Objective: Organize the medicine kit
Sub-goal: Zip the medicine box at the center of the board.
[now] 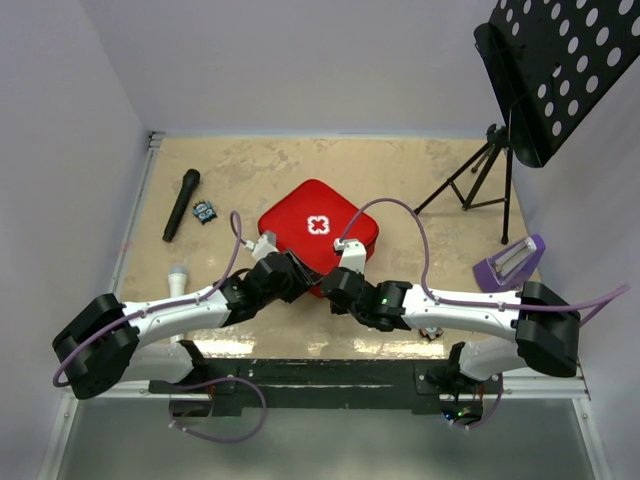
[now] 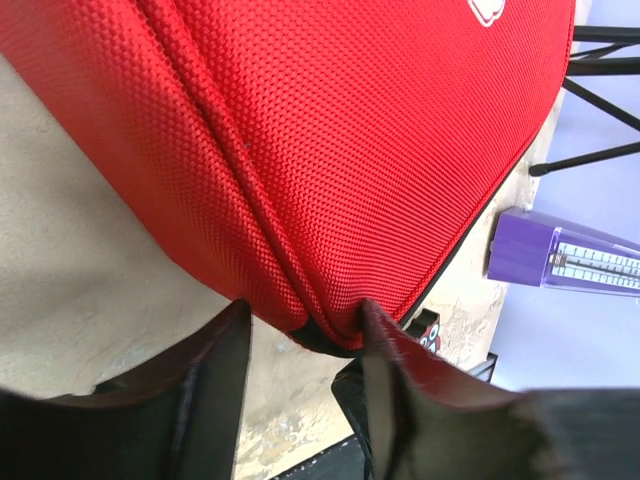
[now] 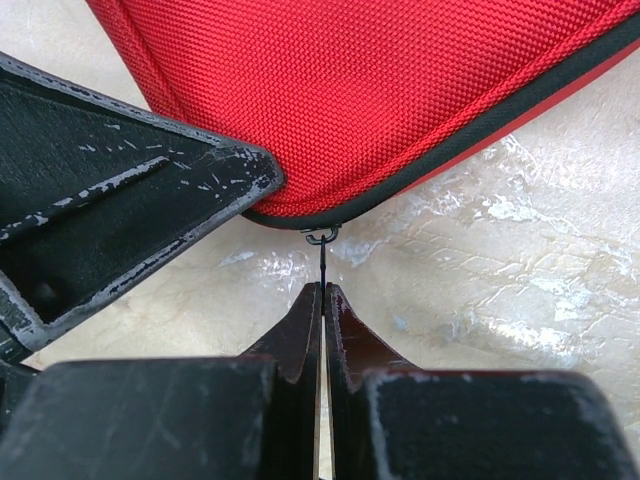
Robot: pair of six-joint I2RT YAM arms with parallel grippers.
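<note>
The medicine kit [image 1: 318, 235], a red soft case with a white cross, lies shut in the middle of the table. My left gripper [image 1: 290, 272] sits at its near corner. In the left wrist view the two fingertips [image 2: 232, 330] press against either side of that corner of the kit [image 2: 330, 150]. My right gripper [image 1: 335, 285] is just beside it, shut [image 3: 323, 290] on the thin black zipper pull [image 3: 322, 262], which hooks onto the slider at the edge of the kit [image 3: 380, 90]. The left finger [image 3: 130, 200] shows in the right wrist view.
A black microphone [image 1: 181, 204] and a small blue-black item [image 1: 205, 211] lie at the back left, with a white object [image 1: 178, 277] near the left arm. A purple holder [image 1: 510, 262] stands at the right. A tripod [image 1: 470, 185] carries a black perforated music stand [image 1: 560, 70].
</note>
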